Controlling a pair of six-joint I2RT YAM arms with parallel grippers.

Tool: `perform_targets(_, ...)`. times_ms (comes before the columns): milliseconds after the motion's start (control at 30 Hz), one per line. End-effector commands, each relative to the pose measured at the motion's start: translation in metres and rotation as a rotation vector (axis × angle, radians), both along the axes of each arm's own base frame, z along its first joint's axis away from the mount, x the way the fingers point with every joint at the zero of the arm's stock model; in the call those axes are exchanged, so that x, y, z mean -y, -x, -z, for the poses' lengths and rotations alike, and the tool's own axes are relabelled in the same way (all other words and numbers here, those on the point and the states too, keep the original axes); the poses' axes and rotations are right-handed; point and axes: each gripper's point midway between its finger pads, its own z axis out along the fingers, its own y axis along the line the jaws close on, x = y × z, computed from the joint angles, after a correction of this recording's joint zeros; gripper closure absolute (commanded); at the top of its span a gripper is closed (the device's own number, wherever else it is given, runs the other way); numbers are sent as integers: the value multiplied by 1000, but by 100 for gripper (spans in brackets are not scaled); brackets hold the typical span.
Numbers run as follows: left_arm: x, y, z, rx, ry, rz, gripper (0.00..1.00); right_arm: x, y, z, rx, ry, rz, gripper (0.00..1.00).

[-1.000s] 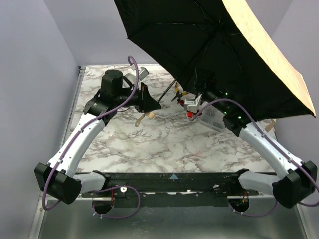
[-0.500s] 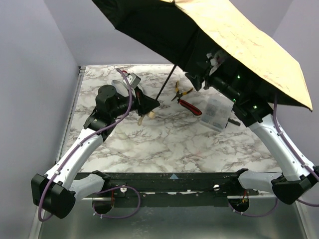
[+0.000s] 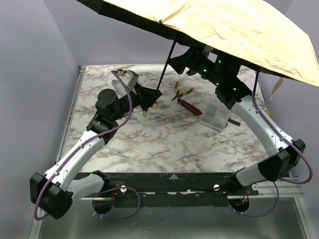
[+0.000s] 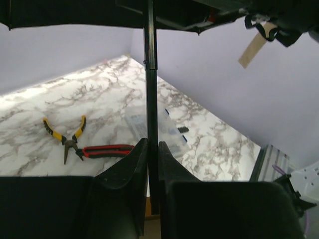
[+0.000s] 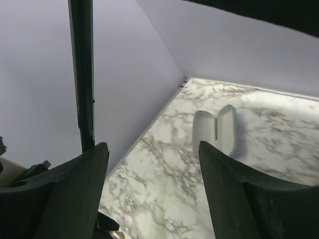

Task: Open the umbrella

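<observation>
The umbrella [image 3: 224, 30] is open; its peach-tan canopy spreads across the top of the top view, black lining underneath. Its thin black shaft [image 3: 167, 64] slants down to the tan handle [image 3: 155, 105] well above the table. My left gripper [image 3: 153, 97] is shut on the shaft just above the handle; in the left wrist view the shaft [image 4: 150, 74] rises from between the closed fingers [image 4: 134, 169]. My right gripper [image 3: 179, 62] is open under the canopy, beside the upper shaft. In the right wrist view the shaft [image 5: 82, 74] passes outside its left finger [image 5: 75, 189].
Red-and-yellow-handled pliers [image 3: 185, 99] and a clear plastic box [image 3: 217, 114] lie on the marble table right of the handle. A pale open oval case [image 5: 217, 129] lies near the back left. A tan strap [image 3: 275, 87] hangs from the canopy's right edge. Lavender walls surround the table.
The canopy has swung up and levelled out, showing its tan top. The right arm has risen with it under the canopy. The left gripper has kept hold of the shaft.
</observation>
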Motion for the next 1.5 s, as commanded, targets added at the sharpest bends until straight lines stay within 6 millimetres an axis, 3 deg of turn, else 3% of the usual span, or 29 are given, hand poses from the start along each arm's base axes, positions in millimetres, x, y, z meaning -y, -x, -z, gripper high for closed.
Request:
perform_targets(0,-8,-6,-38,124,89,-92,100,-16,16,-37,58,-148,-114,27)
perform_targets(133,-6,-11,-32,117,75,-114,100,-14,7,-35,63,-166,-80,29)
perform_targets(267,-7,-21,-30,75,97,-146,100,-17,21,-34,77,-160,-138,24)
perform_targets(533,-7,-27,-36,18,161,-150,100,8,35,-18,20,-126,-46,16)
perform_targets(733,1,-30,-28,9,145,-147,100,-3,6,-31,-1,-213,-14,16)
perform_targets(1000,8,-31,-24,15,132,-138,100,-20,-25,-23,-72,-281,1,20)
perform_targets(1100,12,-29,-20,0,133,-121,100,-25,-31,-26,-66,-303,-6,27)
perform_targets(1167,14,-26,-19,-13,138,-104,100,-25,-33,-27,-60,-307,1,40)
perform_targets(1300,19,-21,-15,-43,151,-68,100,-21,-32,-27,-33,-298,13,71)
perform_targets(1367,22,-19,-12,-61,149,-44,100,-16,-31,-27,-22,-293,35,99)
perform_targets(1400,24,-18,-11,-74,143,-37,96,-12,-34,-24,-19,-277,61,100)
perform_targets(1433,24,-18,-8,-89,134,-38,82,-6,-37,-24,-18,-268,104,100)
perform_targets(1467,23,-19,-5,-97,125,-41,62,1,-41,-20,-24,-253,153,100)
